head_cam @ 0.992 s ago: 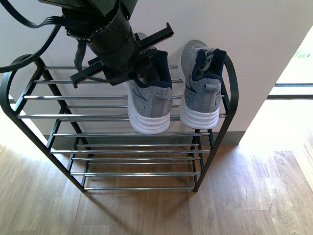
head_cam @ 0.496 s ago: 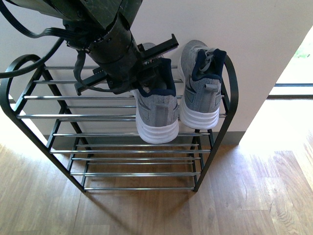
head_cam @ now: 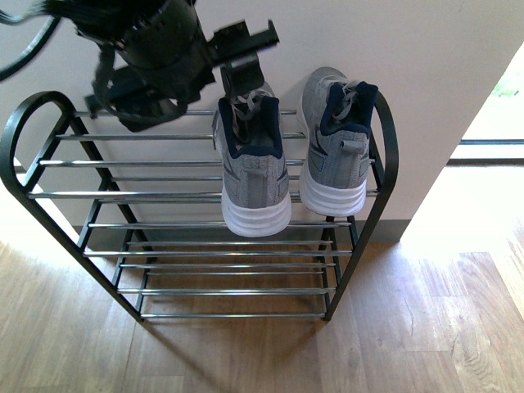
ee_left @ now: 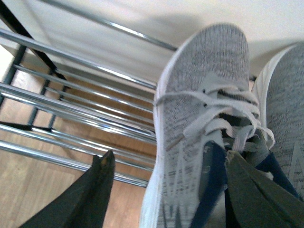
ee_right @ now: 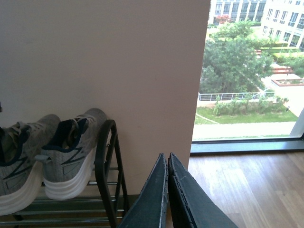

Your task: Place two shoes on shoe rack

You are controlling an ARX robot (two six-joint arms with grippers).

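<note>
Pale wall and wood-plank floor (head_cam: 246, 360) surround the shoe rack (head_cam: 147, 195), which fills the left and centre of the front view. Two grey sneakers sit side by side on its top bars at centre right, toes to the wall and white heels overhanging the front bar. The inner sneaker (head_cam: 254, 168) is beside the outer sneaker (head_cam: 336, 151), which is next to the black end frame. The left arm (head_cam: 155, 49) hangs at upper left. Its left jaws are spread wide either side of the inner sneaker's collar (contact unclear), clamping nothing. The right jaws are pressed together, empty.
</note>
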